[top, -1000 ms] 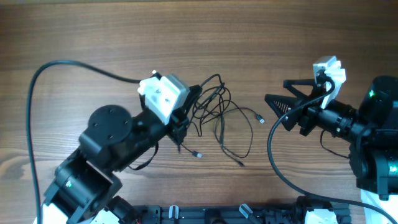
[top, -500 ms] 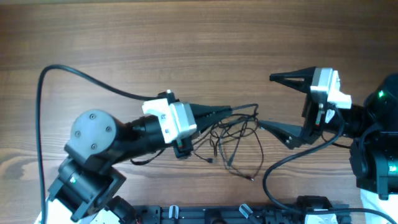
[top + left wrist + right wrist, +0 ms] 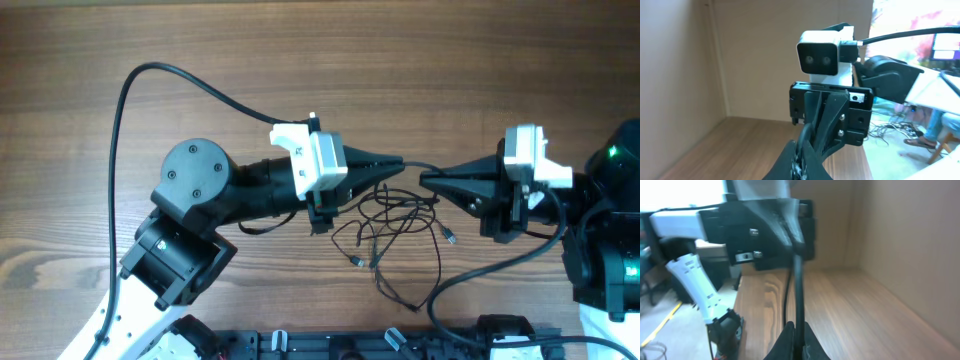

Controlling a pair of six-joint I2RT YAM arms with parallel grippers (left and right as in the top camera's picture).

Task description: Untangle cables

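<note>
Between the two sets of fingertips, near mid-table, a short strand point(image 3: 412, 166) of the cables point(image 3: 392, 212) runs from left to right, and the coming pull turns on that line. The left gripper point(image 3: 393, 161) is closed to a point and has the cables pinched at its tips. The right gripper point(image 3: 430, 181) faces it nose to nose, just beside it, with its jaws likewise pressed together. From the right wrist view, a thin black cord rises straight from between that gripper's own fingers to the closed fingers opposite. It therefore appears to have the same strand nipped, though the blur there makes the exact bite hard to confirm. The bulk of the bundle sits in loose loops on the robot's side of both tips, over the wooden table point(image 3: 300, 60). One plug point(image 3: 451, 238) lies under the right gripper, and other ends trail nearer the front edge. The strand's long axis lies along the line joining the two arms, and neither arm is nearer, since both are already at it. My judgement is that drawing the grippers apart along that axis would tension the strand and show which loops bind.
</note>
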